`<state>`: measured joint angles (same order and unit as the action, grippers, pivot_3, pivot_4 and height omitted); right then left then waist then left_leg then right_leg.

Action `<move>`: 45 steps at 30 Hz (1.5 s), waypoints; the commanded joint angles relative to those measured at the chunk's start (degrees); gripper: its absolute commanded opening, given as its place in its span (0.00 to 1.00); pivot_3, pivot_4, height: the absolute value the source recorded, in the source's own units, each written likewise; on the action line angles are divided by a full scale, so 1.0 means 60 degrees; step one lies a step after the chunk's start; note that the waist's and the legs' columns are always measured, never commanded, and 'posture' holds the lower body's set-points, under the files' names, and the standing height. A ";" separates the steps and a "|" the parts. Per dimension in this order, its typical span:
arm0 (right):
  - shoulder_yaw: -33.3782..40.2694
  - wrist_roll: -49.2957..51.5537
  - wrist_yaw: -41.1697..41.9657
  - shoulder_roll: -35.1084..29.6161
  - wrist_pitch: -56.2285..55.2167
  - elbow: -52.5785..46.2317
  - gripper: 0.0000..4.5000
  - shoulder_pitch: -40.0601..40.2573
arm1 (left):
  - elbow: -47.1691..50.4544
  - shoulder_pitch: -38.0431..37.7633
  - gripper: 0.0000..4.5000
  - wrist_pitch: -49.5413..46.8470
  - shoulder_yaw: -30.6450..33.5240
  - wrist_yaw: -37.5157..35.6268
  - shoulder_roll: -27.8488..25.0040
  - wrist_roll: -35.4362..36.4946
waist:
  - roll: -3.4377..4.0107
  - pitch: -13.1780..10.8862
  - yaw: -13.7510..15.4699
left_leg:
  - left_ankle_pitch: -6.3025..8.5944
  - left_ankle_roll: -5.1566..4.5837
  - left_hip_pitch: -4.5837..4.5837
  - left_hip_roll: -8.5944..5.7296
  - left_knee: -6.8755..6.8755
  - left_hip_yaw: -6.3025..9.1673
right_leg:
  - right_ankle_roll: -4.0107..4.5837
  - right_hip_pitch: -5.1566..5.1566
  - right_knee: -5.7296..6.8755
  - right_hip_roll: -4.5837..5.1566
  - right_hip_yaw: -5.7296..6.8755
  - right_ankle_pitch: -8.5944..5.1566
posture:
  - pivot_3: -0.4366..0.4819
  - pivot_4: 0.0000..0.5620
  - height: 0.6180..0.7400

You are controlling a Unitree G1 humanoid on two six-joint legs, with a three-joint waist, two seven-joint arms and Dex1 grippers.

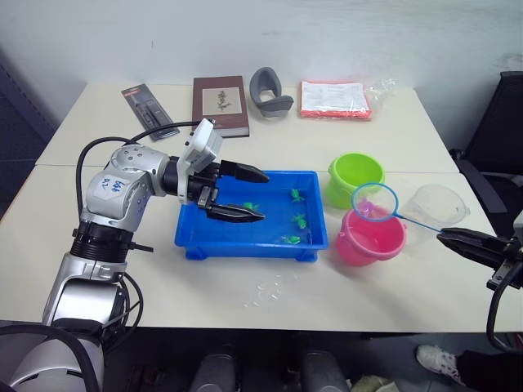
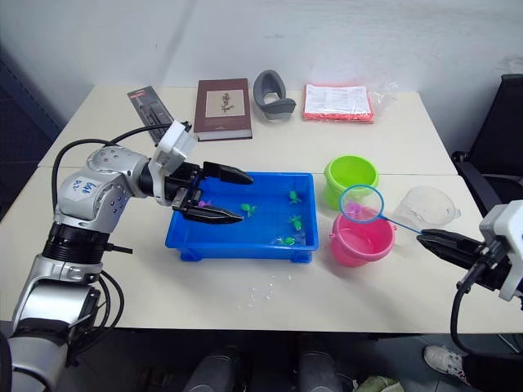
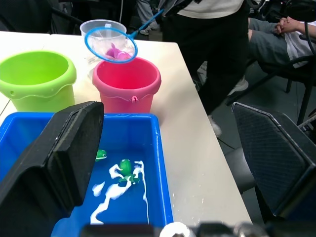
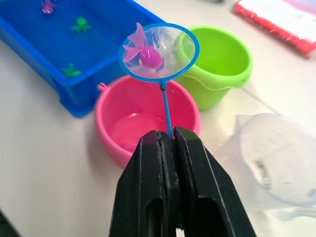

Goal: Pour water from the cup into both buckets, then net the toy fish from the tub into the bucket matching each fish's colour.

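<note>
We take the shallow rectangular bright-blue plastic tub (image 1: pixel 245 238) as our landmark. Nearest to us, a few small spilled droplets (image 1: pixel 265 291) lie on the pale table (image 1: pixel 163 286) just in front of the tub. Our left gripper (image 1: pixel 260 194) hangs over the tub's left half with its two black fingers spread wide and nothing between them. In the tub's water we see several tiny green plastic toy fish (image 1: pixel 300 220) toward its right end, and one small pink one (image 4: pixel 48 6) farther along.

Just right of the tub stands the hot pink round plastic bucket (image 1: pixel 372 238), and behind that the lime green bucket (image 1: pixel 355 178), also close to the tub's right end. Our right gripper (image 4: pixel 168 136), well to the right of the tub, has its fingers pinched tight on the thin handle of the small hand net with a round blue-rimmed hoop (image 4: pixel 159 52). The hoop hovers over the pink bucket's far rim with a pink-magenta toy fish (image 4: pixel 148 55) lying in its mesh. The wide clear plastic cup (image 1: pixel 437 204) sits right of both buckets.

Beyond the tub, along the table's far side, we see a dark flat package (image 1: pixel 149 109), a brown book (image 1: pixel 220 104), a grey curved holder (image 1: pixel 269 91) and a red-edged packet (image 1: pixel 334 99).
</note>
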<state>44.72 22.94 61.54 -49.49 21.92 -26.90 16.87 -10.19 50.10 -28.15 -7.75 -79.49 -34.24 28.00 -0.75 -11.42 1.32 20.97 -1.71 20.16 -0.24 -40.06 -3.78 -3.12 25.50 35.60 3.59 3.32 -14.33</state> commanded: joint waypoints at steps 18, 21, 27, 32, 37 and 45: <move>-0.0371 -0.6739 -0.2730 -0.2393 -1.2027 0.3148 0.00 -0.0645 | -0.0619 0.0565 0.99 0.0714 0.0018 -0.0489 0.0169 -0.0640 | -0.0002 -0.0001 -0.0116 | -0.0018 0.0024 -0.0017 0.0003 -0.0007 -0.0023 | 0.0001 -0.0002 0.0005 -0.0016 -0.0045 -0.0001 | 0.48 0.27 1.00; -0.0381 -0.6296 -0.2681 -0.2449 -1.1721 0.3263 0.00 -0.0578 | -0.0706 0.0583 0.99 0.0776 0.0020 -0.0605 0.0072 -0.0683 | -0.0003 -0.0001 -0.0136 | -0.0018 0.0023 -0.0017 0.0001 -0.0009 -0.0026 | 0.0000 -0.0002 0.0006 -0.0013 -0.0047 -0.0001 | 0.48 0.27 1.00; -0.0926 -0.3019 -0.1952 -0.2406 -0.8414 0.2030 0.00 -0.0620 | -0.0526 0.0137 0.99 0.0589 0.0068 -0.0467 0.0002 -0.0656 | -0.0002 -0.0001 -0.0248 | -0.0018 0.0022 -0.0019 0.0002 -0.0009 -0.0024 | 0.0000 -0.0003 0.0012 -0.0012 -0.0048 -0.0001 | 0.48 0.27 1.00; -0.2591 0.0064 -0.1954 -0.2812 -0.3475 0.0612 0.00 -0.1979 | -0.0138 -0.0511 0.99 0.0243 0.0384 -0.0069 -0.0352 -0.0601 | -0.0003 -0.0001 -0.0279 | -0.0021 0.0027 -0.0058 0.0012 -0.0011 -0.0036 | 0.0002 -0.0012 0.0042 -0.0004 -0.0054 -0.0001 | 0.48 0.27 1.00; -0.5017 0.1161 -0.2086 -0.2630 -0.0563 0.0233 0.00 -0.4416 | 0.0475 -0.1276 0.99 -0.0125 0.1063 0.0739 -0.1073 -0.0613 | -0.0003 -0.0002 -0.0277 | -0.0017 0.0033 -0.0068 0.0021 -0.0002 -0.0026 | 0.0026 -0.0011 0.0051 -0.0002 -0.0051 -0.0015 | 0.48 0.27 1.00; -0.8485 0.1144 -0.1800 -0.0403 0.2198 0.1217 0.00 -0.8007 | 0.3148 -0.5086 0.99 -0.1811 0.4091 0.1881 -0.3301 0.0177 | -0.0005 -0.0001 -0.0458 | -0.0008 0.0041 -0.0043 0.0035 0.0014 -0.0013 | 0.0048 0.0023 0.0046 0.0010 -0.0036 -0.0027 | 0.48 0.27 1.00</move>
<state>-4.99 31.12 49.76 -52.68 34.15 -20.48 -28.83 5.16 20.77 -37.43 11.65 -69.40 -52.26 27.13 -0.78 -11.42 -1.43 20.94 -1.49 19.95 -0.04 -39.99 -3.86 -2.83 25.67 35.89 3.69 3.12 -14.50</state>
